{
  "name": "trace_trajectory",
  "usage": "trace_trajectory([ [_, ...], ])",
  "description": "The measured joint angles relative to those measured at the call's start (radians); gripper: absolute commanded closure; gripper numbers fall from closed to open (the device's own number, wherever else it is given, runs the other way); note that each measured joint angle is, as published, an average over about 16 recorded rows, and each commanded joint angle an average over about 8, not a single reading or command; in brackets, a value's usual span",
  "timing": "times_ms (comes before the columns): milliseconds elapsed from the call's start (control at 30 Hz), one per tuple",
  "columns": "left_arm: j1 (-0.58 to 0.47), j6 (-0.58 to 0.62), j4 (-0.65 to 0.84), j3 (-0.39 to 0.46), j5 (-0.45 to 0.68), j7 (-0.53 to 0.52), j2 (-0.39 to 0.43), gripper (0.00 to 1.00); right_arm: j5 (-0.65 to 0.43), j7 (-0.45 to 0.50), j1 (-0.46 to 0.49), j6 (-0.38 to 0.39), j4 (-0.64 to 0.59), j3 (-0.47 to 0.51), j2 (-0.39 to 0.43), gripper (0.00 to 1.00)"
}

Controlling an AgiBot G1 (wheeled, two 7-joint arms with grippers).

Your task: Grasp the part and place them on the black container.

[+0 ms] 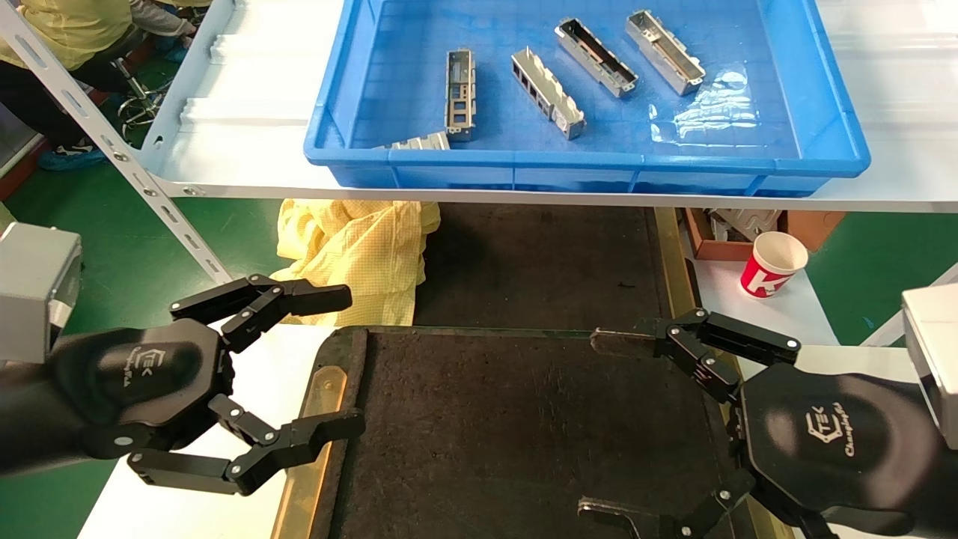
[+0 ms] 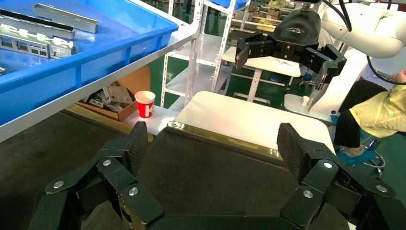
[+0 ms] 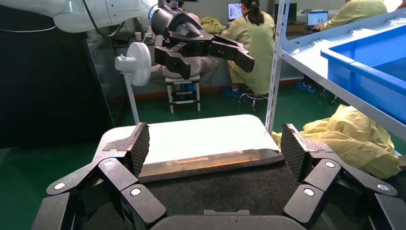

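Lying flat inside the blue crate [image 1: 838,127] at the top of the head view are several silver-grey metal parts. The leftmost full part [image 1: 460,93] is running straight up the frame, while the second part [image 1: 547,93], third part [image 1: 596,58] and fourth part [image 1: 664,52] are slanting from upper left to lower right; a fifth part [image 1: 420,142] is peeking over the crate's near wall. Each is a long narrow shell with rectangular cut-outs. The crate is sitting on a white shelf surface [image 1: 247,105]. Below it, the black container [image 1: 516,434], rough and felt-like with rounded corners and brass-coloured strips, is resting bare on a white surface [image 1: 179,509]. The left end effector [image 1: 340,363] is hovering spread wide over its left edge, the right end effector [image 1: 596,425] spread wide over its right side. A yellow garment [image 1: 359,254] and a red-and-white paper cup [image 1: 772,263] are lying beyond, over green flooring.
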Motion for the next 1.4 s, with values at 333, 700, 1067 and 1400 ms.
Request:
trace_trajectory([
  [333,0.000,0.000,0.000,0.000,0.000,0.000,0.000,1.00,0.000,0.000,0.000,0.000,0.000,0.000,0.000,0.00],
  [700,0.000,0.000,0.000,0.000,0.000,0.000,0.000,1.00,0.000,0.000,0.000,0.000,0.000,0.000,0.000,0.00],
  [1067,0.000,0.000,0.000,0.000,0.000,0.000,0.000,1.00,0.000,0.000,0.000,0.000,0.000,0.000,0.000,0.00],
  [1400,0.000,0.000,0.000,0.000,0.000,0.000,0.000,1.00,0.000,0.000,0.000,0.000,0.000,0.000,0.000,0.00],
])
